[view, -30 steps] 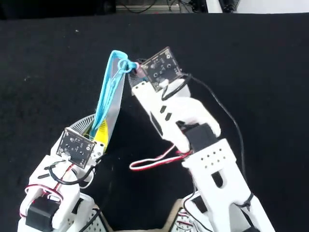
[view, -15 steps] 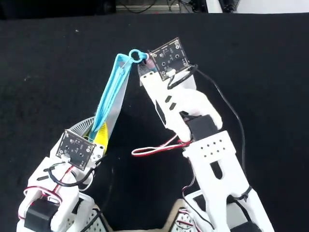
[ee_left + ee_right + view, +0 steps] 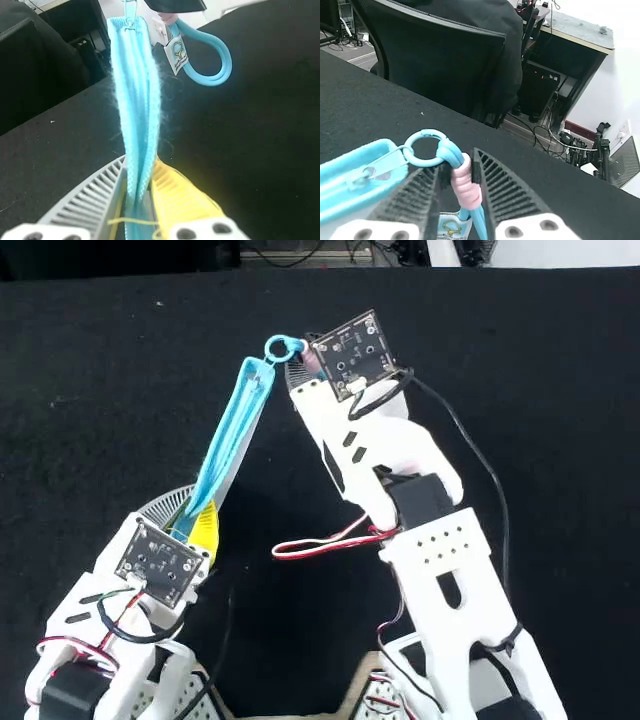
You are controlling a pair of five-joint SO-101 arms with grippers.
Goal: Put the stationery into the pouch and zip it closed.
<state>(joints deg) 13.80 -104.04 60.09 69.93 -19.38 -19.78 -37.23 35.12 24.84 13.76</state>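
The pouch (image 3: 232, 435) hangs clear of the black worktop (image 3: 520, 370), pulled out long and thin between the two arms and seen edge-on from above. It is pale blue with a fuzzy, woven look along its top edge (image 3: 137, 115).

The left claw (image 3: 195, 528) is down at the near end. Its grey finger and yellow finger are pressed in against either side of the pouch's end, pinching the fabric between them (image 3: 140, 162).

The right claw (image 3: 302, 362) is at the far end, up by the middle of the worktop. Its two ribbed black fingers are nearly together (image 3: 456, 162) and grip a blue cord (image 3: 227, 60) with a pink bead (image 3: 464, 187) wedged between them. The cord runs through a blue ring (image 3: 406, 146), and the ring is hooked to the metal zip pull (image 3: 366, 175), which sits right at that end of the pouch (image 3: 350, 180). A small printed tag (image 3: 177, 54) dangles from the cord just beside the pouch's corner.

Beyond the worktop stands a black office chair (image 3: 445, 60).
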